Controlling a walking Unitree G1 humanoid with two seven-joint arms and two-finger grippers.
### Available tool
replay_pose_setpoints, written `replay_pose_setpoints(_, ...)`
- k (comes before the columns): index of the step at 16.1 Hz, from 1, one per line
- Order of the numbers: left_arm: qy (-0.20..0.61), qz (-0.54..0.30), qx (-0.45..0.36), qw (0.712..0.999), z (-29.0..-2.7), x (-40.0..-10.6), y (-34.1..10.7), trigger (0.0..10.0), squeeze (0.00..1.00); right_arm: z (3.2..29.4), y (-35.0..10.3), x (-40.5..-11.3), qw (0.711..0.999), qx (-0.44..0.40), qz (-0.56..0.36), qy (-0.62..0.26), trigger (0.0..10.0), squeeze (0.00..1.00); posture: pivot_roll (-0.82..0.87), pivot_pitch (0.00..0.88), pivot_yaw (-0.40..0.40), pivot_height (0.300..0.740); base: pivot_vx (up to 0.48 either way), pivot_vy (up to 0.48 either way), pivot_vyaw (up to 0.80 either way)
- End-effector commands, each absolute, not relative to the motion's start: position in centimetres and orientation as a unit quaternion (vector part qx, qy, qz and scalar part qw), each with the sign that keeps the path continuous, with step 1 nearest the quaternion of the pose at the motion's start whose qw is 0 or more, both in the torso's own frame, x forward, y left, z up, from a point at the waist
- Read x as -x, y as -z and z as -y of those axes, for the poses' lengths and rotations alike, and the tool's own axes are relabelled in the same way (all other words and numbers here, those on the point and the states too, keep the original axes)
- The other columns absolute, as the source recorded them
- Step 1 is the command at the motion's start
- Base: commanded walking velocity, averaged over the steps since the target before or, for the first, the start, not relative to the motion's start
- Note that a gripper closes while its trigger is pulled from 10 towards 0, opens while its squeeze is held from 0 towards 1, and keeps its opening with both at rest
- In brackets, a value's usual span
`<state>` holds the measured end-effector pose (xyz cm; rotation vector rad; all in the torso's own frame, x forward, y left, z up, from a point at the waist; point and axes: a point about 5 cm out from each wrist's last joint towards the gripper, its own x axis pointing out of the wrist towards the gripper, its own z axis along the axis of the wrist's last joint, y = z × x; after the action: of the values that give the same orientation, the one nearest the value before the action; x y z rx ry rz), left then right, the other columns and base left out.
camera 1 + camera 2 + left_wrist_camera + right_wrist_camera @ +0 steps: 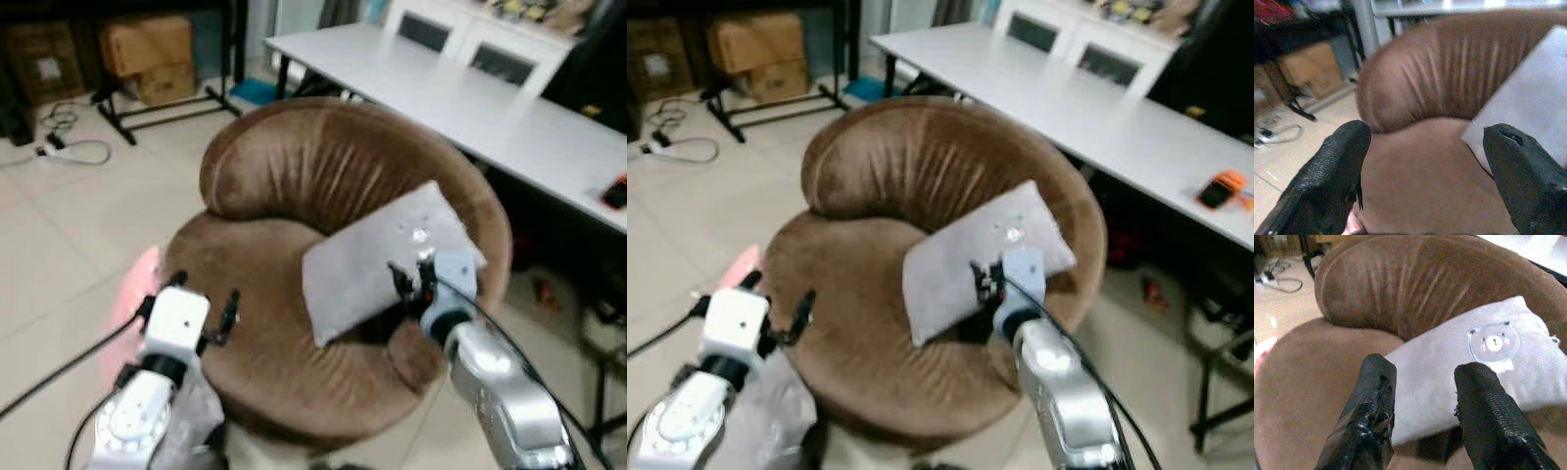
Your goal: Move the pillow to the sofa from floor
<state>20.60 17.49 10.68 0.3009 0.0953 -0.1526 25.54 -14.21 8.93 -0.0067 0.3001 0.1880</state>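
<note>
Pillow (377,257) location confirmed: the pale grey cushion lies on the seat of the round brown sofa (294,166), propped tilted against the inner right side of the backrest, one corner reaching up near the rim. A small bear-face print (1493,341) shows on its upper face in the right wrist view.

Sofa: plush brown velvet, curved padded back with vertical creases, standing on a light tiled floor (59,255).

Long white worktop (460,98) runs behind and to the right of the sofa, well apart from the pillow; an orange-and-black object (1223,188) rests near its right end. A white cabinet with dark panels stands at its far side.

Cardboard boxes (147,54) sit under a dark rack at the far left, with a loose cable (69,147) on the floor nearby.

Right pincer (411,279) sits at the pillow's lower edge, just over it; its two black fingers (1374,401) are spread apart, holding nothing, the pillow visible between them.

Left pincer (201,304) hovers over the front left part of the seat, apart from the pillow; its fingers (1332,171) are spread wide, empty.

A pink-red patch (137,284) shows on the floor just left of the sofa; nature undetermined.
</note>
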Motion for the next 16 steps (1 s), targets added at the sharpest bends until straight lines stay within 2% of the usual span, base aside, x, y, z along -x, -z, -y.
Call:
replay_pose_setpoints(1,0.080,-0.043,-0.144,0.985,-16.93,-20.38,-10.79,10.0,0.00,14.90,-9.46,-25.77,0.985,0.020,-0.148,-0.084,10.0,0.00,0.08,0.000,-0.147,0.740,0.000,0.000,0.00)
replay_pose_setpoints(8,0.058,-0.050,-0.139,0.987,-17.34,-20.24,-10.65,10.0,0.00,14.63,-9.85,-25.78,0.984,0.018,-0.151,-0.095,10.0,0.00,0.08,0.000,-0.157,0.740,0.000,0.000,0.00)
replay_pose_setpoints(10,0.056,-0.052,-0.139,0.987,-17.41,-20.21,-10.63,10.0,0.00,14.51,-9.74,-25.69,0.984,-0.008,-0.150,-0.093,10.0,0.00,0.09,0.000,-0.160,0.740,0.000,0.336,0.00)
replay_pose_setpoints(16,0.045,-0.053,-0.141,0.988,-17.62,-20.16,-10.56,10.0,0.00,14.34,-9.75,-25.72,0.984,-0.001,-0.147,-0.100,10.0,0.00,0.09,0.000,-0.169,0.740,0.000,0.367,0.00)
